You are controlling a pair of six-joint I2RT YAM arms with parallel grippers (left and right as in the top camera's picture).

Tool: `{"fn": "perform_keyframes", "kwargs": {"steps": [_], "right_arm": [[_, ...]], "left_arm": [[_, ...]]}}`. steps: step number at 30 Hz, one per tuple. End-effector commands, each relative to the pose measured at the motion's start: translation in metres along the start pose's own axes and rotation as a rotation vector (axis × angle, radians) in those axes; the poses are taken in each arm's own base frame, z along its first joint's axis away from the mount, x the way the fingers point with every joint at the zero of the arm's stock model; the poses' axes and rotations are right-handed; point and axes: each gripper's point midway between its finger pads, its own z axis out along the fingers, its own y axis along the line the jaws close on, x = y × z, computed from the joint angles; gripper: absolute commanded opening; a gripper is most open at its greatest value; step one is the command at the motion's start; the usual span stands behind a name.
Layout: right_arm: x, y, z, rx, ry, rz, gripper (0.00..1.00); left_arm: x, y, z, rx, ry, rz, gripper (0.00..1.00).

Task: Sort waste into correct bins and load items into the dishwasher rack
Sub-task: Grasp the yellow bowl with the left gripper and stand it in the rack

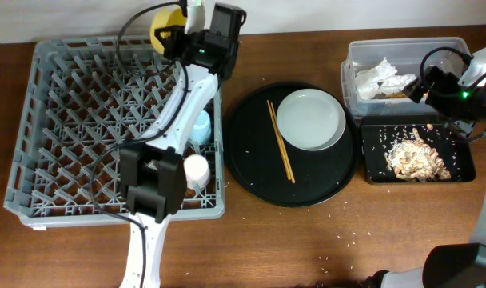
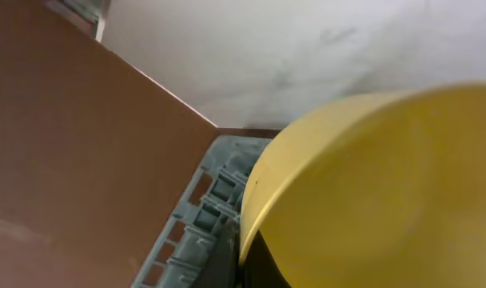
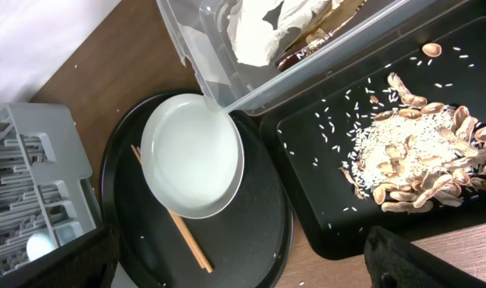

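Note:
My left gripper [image 1: 177, 36] is shut on the yellow bowl [image 1: 161, 26] and holds it over the far edge of the grey dishwasher rack [image 1: 67, 120]. In the left wrist view the bowl [image 2: 379, 192] fills the right side, with the rack's rim [image 2: 199, 232] below. A light-blue cup [image 1: 201, 126] and a white cup [image 1: 197, 170] sit in the rack. The white plate [image 1: 310, 118] and chopsticks [image 1: 280, 152] lie on the round black tray [image 1: 251, 172]. My right gripper [image 3: 239, 252] is open and empty, above the clear tub [image 1: 351, 60] and the black rectangular tray [image 1: 375, 172].
Crumpled white napkins [image 3: 259, 28] lie in the clear tub [image 3: 187, 48]. Tan food scraps and rice [image 3: 411, 152] lie in the black rectangular tray [image 3: 307, 208]. Loose rice grains dot the black rectangular tray. The left arm stretches across the rack's right side.

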Motion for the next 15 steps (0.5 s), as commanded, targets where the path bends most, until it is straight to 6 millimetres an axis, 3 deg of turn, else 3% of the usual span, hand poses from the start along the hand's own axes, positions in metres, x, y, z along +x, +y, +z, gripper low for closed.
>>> {"fn": "perform_keyframes", "kwargs": {"steps": [1,10,12,15], "right_arm": [[-0.002,-0.001,-0.003,0.007,-0.010,-0.007,0.98],[-0.002,-0.001,-0.003,0.007,-0.010,-0.007,0.99],[-0.002,-0.001,-0.003,0.007,-0.011,-0.006,0.99],[-0.002,-0.001,-0.003,0.007,-0.010,-0.007,0.98]], "left_arm": [[0.021,-0.023,0.010,-0.047,0.024,0.120,0.00],[0.043,-0.051,0.003,-0.021,0.038,0.247,0.00],[0.047,-0.069,-0.005,0.060,0.035,0.280,0.00],[0.047,-0.074,-0.017,0.070,0.020,0.375,0.01]]}}
